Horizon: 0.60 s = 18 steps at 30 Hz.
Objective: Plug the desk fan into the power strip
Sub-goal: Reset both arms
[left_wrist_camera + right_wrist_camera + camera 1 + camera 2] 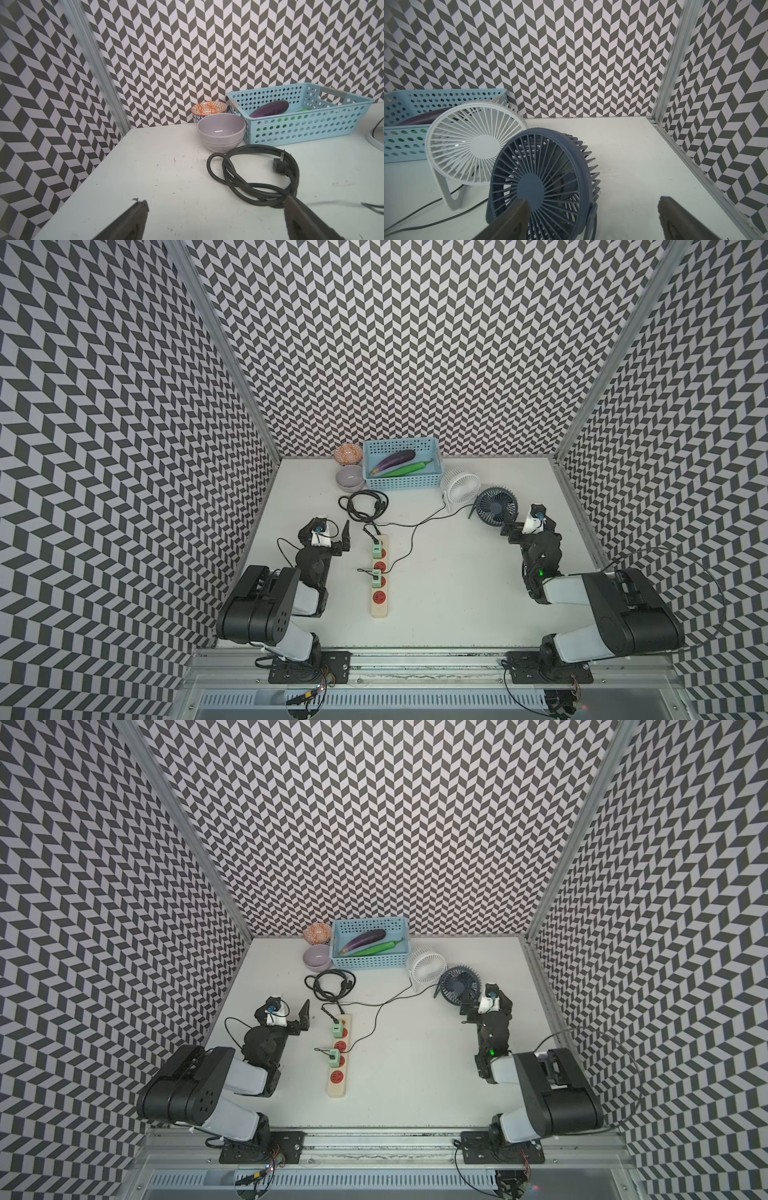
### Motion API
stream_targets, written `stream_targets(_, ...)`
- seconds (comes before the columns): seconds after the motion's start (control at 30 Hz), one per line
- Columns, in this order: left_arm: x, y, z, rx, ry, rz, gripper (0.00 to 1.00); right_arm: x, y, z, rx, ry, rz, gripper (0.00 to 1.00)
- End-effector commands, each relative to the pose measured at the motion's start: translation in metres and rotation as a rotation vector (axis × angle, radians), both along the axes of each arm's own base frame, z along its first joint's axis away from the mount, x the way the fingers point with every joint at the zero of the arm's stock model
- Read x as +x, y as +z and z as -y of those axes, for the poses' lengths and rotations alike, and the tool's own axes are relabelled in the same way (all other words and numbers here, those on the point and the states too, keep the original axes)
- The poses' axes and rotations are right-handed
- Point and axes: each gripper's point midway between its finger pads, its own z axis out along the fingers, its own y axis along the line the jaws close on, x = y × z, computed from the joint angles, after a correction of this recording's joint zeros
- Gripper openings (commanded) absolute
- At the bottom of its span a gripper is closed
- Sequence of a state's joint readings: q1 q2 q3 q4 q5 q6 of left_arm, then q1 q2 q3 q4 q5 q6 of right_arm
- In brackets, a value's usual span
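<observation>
Pwr strip (379, 596); L gripper (216, 202), R gripper (593, 201) wide

A robot-lab test booth: black-and-white chevron-patterned walls (415, 344), bare aluminium frame posts (224, 344), a scuffed white tabletop (457, 593).

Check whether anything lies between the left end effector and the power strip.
Some black cable does. The left end effector stands open beside the power strip, with only cable and bare table between them.
</observation>
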<state>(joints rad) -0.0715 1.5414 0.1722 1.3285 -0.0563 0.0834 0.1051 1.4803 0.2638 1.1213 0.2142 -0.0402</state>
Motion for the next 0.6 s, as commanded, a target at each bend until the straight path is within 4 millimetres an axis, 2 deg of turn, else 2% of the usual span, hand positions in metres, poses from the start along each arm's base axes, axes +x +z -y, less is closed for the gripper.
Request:
stream_targets(0.0, 0.0203, 0.0063, -0.0132, -0.060, 0.018, -0.013, 1.00, 0.0000, 0.0132, 0.0006, 0.027, 0.010, 0.074, 1.00)
stream_targets(0.17, 0.0221, 0.0041, -0.0170, -0.083, 0.022, -0.025, 1.00, -0.0028, 0.0125, 0.0024, 0.037, 0.007, 0.099, 1.00)
stream_targets(0.57, 0.0214, 0.0037, -0.0170, -0.082, 0.023, -0.026, 1.00, 0.0046, 0.0092, 0.0032, 0.053, 0.044, 0.080, 1.00)
